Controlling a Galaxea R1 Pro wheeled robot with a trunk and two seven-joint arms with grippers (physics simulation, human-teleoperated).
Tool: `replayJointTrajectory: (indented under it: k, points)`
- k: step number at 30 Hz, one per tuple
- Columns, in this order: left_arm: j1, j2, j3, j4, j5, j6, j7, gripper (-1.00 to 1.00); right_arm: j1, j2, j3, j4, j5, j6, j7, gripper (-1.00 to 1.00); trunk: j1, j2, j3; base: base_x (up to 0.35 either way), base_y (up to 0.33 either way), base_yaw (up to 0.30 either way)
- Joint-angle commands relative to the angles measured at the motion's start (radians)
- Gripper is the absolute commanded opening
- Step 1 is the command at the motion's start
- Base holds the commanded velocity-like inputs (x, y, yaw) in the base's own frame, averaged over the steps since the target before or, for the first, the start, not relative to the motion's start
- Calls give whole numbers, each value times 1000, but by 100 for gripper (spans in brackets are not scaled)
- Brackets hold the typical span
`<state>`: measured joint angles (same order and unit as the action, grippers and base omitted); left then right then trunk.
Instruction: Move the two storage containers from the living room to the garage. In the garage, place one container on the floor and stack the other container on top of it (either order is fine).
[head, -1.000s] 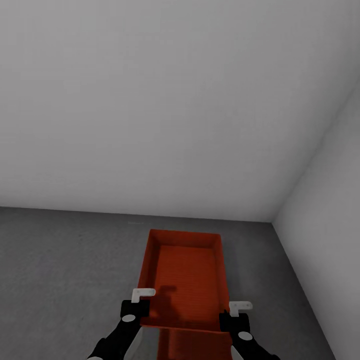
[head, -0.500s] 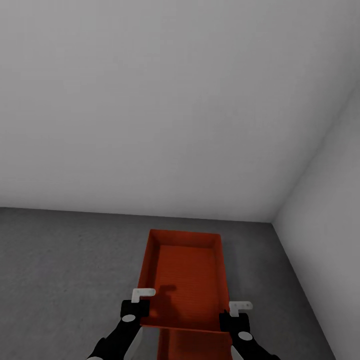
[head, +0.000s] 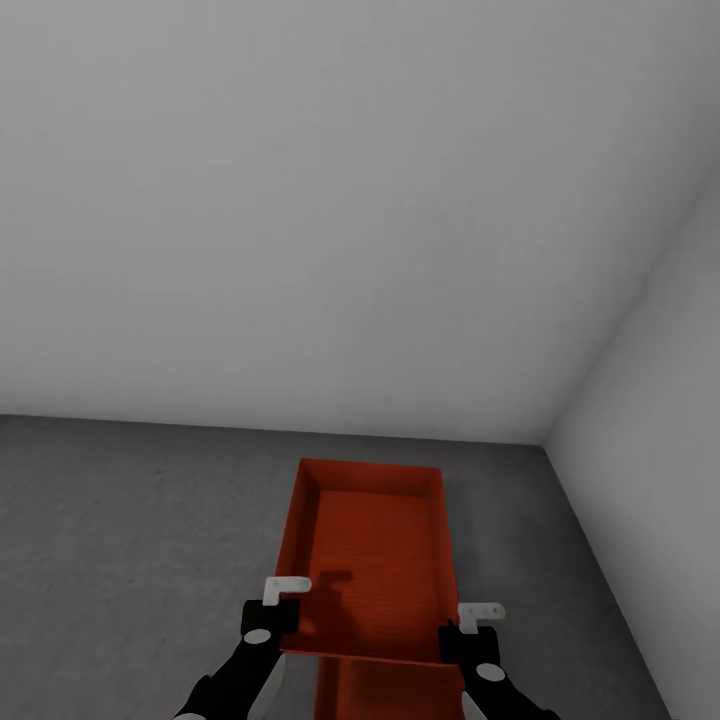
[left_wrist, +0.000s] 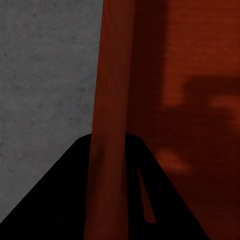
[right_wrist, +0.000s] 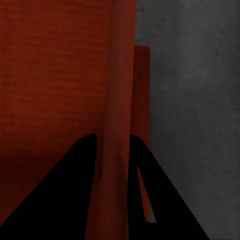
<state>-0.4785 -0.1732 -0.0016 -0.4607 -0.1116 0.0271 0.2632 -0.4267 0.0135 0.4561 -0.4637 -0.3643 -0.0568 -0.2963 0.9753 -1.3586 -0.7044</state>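
Upper storage container (head: 372, 555) sat at 6 o'clock in head view, held level above the grey floor (head: 130, 520), long axis toward the white wall (head: 330, 200) at 12. Second container (head: 385, 690) was under it, a strip of it visible below the upper one's near edge. Left hand (head: 272, 620) was clamped on the near-left wall, right hand (head: 468, 632) on the near-right wall; both wrist views had a thin orange wall (left_wrist: 112, 125) pinched between dark fingers (right_wrist: 75, 200). Room corner was at 2 o'clock.
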Motion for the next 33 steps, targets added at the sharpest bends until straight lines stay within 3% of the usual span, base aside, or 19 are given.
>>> replayJointTrajectory:
  k: [1,19,33]
  points:
    - [-2,0,8,2,7,4,-28,-100,0,-18,11,86,4,-8,-20,-100,0,0,-1,0,0,-72]
    - [-2,0,8,2,7,4,-28,-100,0,-18,10,86,4,-7,-20,-100,0,0,-1,0,0,-191]
    - [-2,0,9,1,7,4,-27,-100,0,-18,12,86,4,-7,-20,-100,0,0,-1,0,0,-20]
